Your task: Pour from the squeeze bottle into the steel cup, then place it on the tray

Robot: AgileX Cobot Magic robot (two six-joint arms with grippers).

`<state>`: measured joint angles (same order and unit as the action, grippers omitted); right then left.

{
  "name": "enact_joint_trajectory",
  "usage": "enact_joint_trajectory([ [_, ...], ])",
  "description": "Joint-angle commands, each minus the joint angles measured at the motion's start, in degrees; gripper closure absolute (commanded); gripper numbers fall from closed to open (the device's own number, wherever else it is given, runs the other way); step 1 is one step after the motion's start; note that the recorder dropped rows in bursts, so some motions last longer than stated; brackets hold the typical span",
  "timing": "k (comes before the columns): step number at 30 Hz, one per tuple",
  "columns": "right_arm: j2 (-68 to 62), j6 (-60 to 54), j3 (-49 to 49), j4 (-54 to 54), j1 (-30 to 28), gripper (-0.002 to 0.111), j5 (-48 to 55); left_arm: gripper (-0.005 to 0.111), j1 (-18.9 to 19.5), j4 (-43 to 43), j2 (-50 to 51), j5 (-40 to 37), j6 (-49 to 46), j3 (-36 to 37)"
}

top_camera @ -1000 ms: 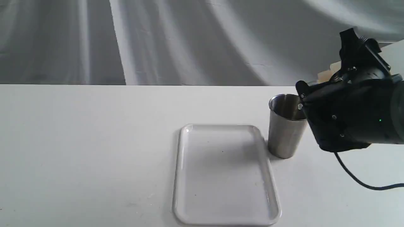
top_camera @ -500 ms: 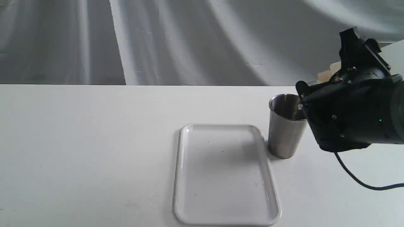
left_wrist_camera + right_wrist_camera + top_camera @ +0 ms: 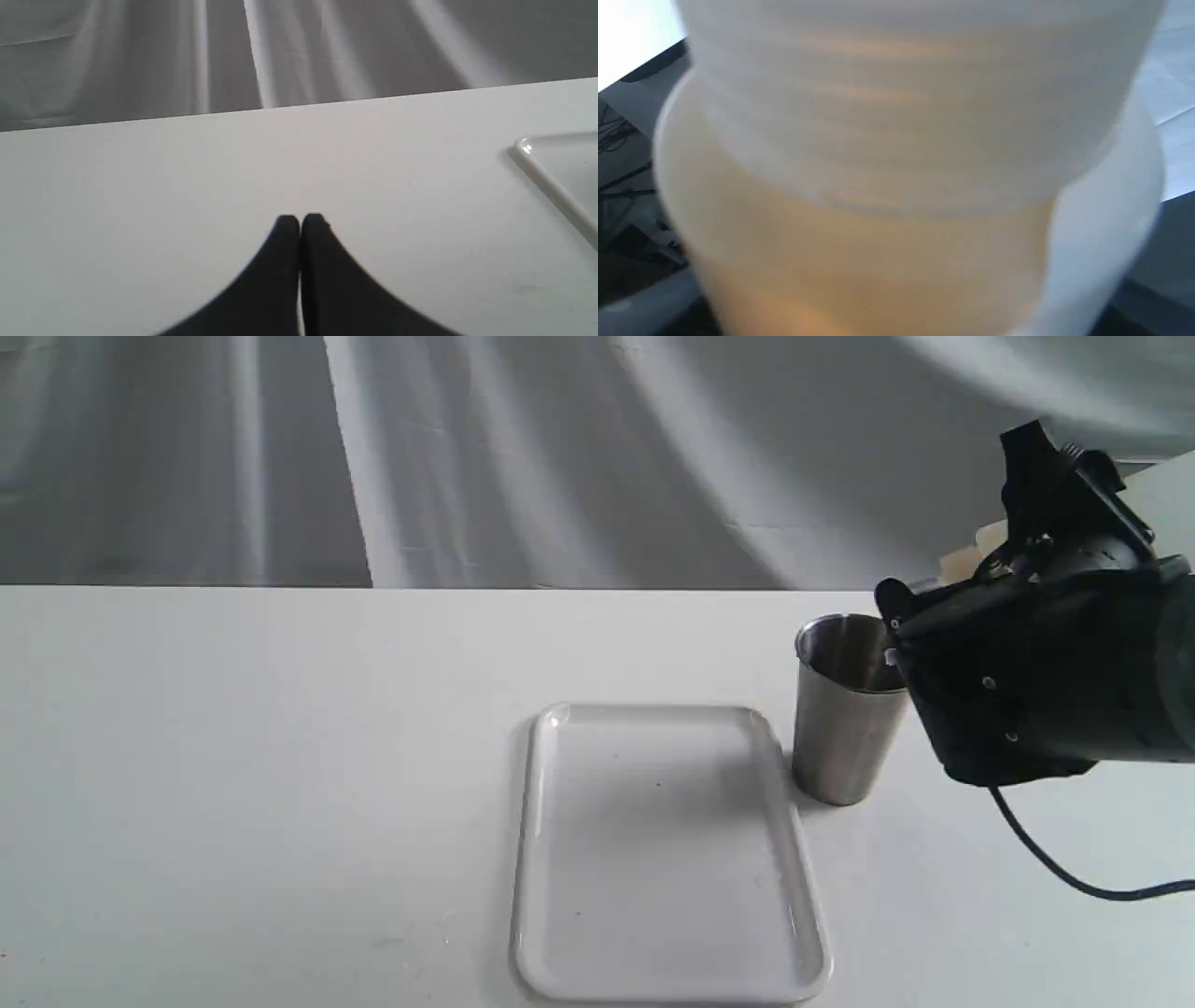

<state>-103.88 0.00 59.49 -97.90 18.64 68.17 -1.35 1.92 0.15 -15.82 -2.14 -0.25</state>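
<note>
The steel cup (image 3: 845, 719) stands upright on the table, just right of the white tray (image 3: 537, 859). My right gripper (image 3: 910, 625) hangs at the cup's right rim, shut on the squeeze bottle (image 3: 966, 560), which lies tilted toward the cup. The black wrist hides most of the bottle; a small pale end shows behind it, above and right of the cup. The right wrist view is filled by the translucent bottle (image 3: 896, 186) with amber liquid inside. My left gripper (image 3: 299, 219) is shut on nothing above bare table, with a tray (image 3: 537, 154) corner off to one side.
The white table (image 3: 280, 756) runs back to a grey draped curtain (image 3: 467, 457). A black cable (image 3: 1055, 868) trails from the right arm across the table at the right edge. The tray holds nothing.
The right arm with the bottle has barely shifted at the cup's rim. Cup and tray stay put.
</note>
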Motion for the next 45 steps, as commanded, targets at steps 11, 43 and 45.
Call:
enact_joint_trajectory([
  [11, 0.91, 13.09, 0.32, -2.04, 0.06, 0.092, 1.79, 0.107, 0.09, -0.04, -0.15, 0.6, 0.05, 0.25],
  [43, 13.83, 69.92, 0.32, -1.89, 0.06, 0.092, 1.79, 0.107, 0.09, -0.04, -0.15, 0.6, 0.05, 0.25],
  [45, 15.33, 71.7, 0.32, -1.89, 0.06, 0.092, 1.79, 0.107, 0.09, -0.04, -0.15, 0.6, 0.19, 0.25],
])
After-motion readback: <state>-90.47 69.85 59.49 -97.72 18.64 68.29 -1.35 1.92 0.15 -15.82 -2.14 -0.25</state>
